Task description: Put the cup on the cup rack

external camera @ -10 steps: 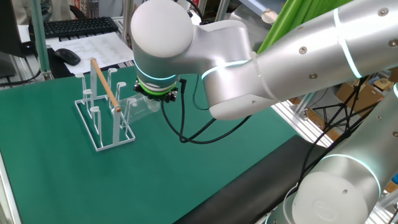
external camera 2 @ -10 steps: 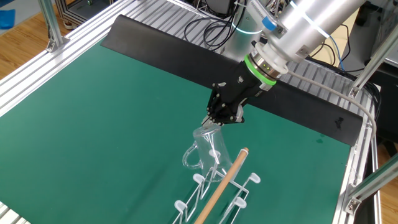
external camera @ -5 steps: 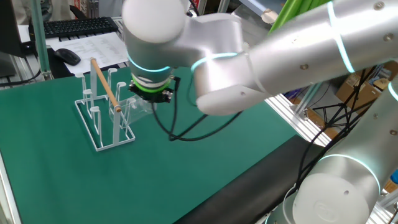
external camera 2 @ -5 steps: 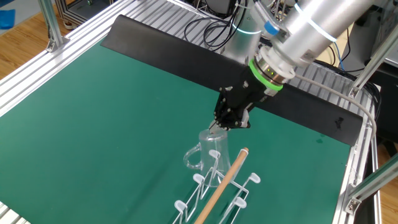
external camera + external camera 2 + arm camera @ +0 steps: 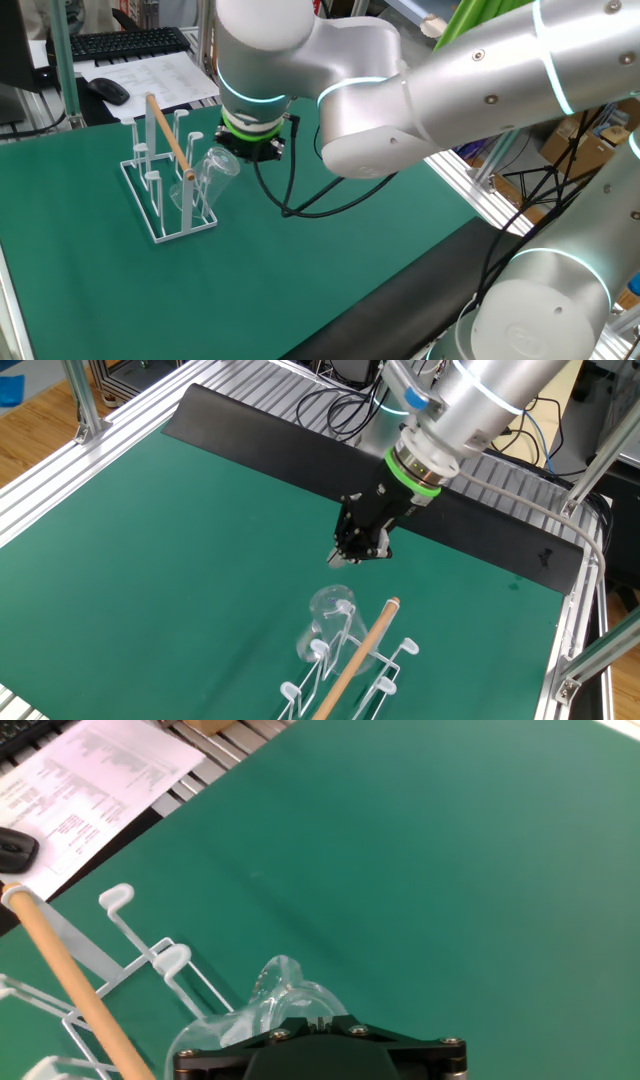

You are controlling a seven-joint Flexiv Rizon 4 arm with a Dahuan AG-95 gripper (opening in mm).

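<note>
On the green mat (image 5: 170,530), near its edge in one fixed view, stands the white wire cup rack (image 5: 165,185) with upright pegs and a light wooden rod handle (image 5: 168,138) along the top; rectangular base flat on the mat. Small clear glass mug (image 5: 215,165) sits on the rack's peg nearest the arm, tilted, its wide rim pointing up and toward the arm; from the other fixed view the same mug (image 5: 328,622) shows as a pale round outline just beside the far end of the rod, over a peg; handle not distinguishable in either fixed view. Black two-finger gripper (image 5: 352,552) hangs above and to the arm's side of the mug, pointing steeply downward; a visible gap of green mat separates its tips from the glass in the other fixed view, so no contact; jaws pressed together, nothing between them. In one fixed view the gripper (image 5: 240,155) appears just beside the mug's rim, overlap there cannot be resolved. Hand view: black gripper body fills the lower edge; glass mug (image 5: 265,1010) directly ahead of it, partly hidden; two white peg tips (image 5: 117,898) and the wooden rod (image 5: 70,985) to the left. Silver arm links with a green wrist ring (image 5: 410,470); black cable (image 5: 290,195) loops from the wrist. Keyboard (image 5: 125,42), mouse (image 5: 108,90) and printed sheet (image 5: 160,72) lie beyond the mat.
</note>
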